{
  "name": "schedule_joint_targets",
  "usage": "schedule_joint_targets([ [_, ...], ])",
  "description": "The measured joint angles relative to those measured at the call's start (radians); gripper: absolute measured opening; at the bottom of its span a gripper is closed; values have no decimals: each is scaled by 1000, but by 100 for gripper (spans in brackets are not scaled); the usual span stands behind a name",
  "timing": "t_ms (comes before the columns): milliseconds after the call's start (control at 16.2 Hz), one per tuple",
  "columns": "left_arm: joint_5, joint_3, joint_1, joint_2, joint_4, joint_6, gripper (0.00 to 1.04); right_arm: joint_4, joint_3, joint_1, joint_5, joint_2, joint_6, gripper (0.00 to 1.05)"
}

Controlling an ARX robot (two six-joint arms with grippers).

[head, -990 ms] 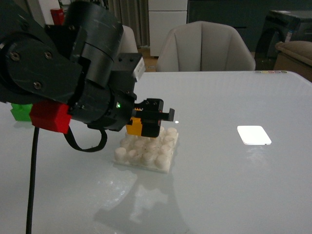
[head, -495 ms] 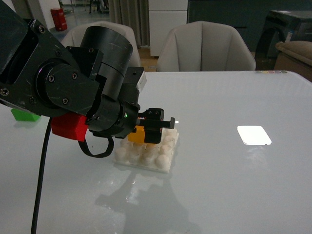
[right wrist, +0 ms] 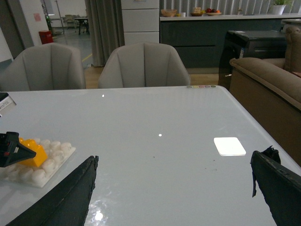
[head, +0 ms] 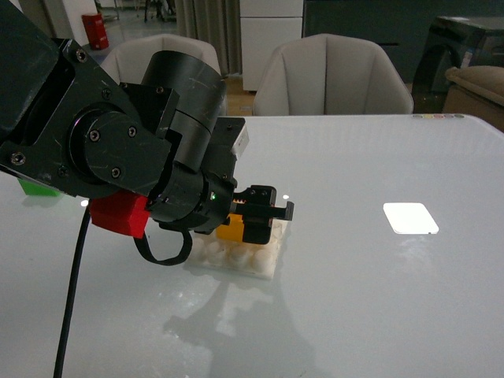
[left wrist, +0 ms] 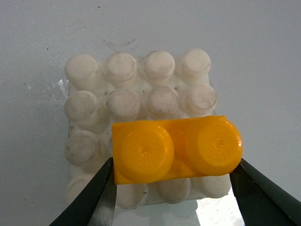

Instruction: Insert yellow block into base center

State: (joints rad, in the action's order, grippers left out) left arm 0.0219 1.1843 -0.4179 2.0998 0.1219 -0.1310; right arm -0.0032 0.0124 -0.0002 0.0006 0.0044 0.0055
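Two black fingers (left wrist: 94,202) of the left gripper (left wrist: 175,186) clamp the block (left wrist: 176,148) by its short ends, closed only to the block's length. The block sits low over the base (left wrist: 122,70), just off centre, hiding studs past the two bare rows; whether it is pressed home I cannot tell. Faint raised marks ring its studs, too blurred to read. The right gripper (right wrist: 174,188) hangs wide open above the table (head: 378,299), holding nothing, well apart from the base.
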Motion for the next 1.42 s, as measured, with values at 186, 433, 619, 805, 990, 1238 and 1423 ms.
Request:
schedule_joint_targets([
  [186,26,0,0,9,-2,8,62,0,0,0,0,0,0,98],
  [433,25,-5,1,9,-1,5,62,0,0,0,0,0,0,98],
  [619,24,-14,-6,9,6,4,62,0,0,0,0,0,0,98],
  [805,24,-11,-12,9,-6,4,62,0,0,0,0,0,0,98],
  [990,31,15,-11,25,-37,6,62,0,0,0,0,0,0,98],
  [1238,31,24,-10,39,-37,3,77,0,0,0,0,0,0,98],
  [1423,31,26,-8,36,19,-3,99,0,0,0,0,0,0,98],
])
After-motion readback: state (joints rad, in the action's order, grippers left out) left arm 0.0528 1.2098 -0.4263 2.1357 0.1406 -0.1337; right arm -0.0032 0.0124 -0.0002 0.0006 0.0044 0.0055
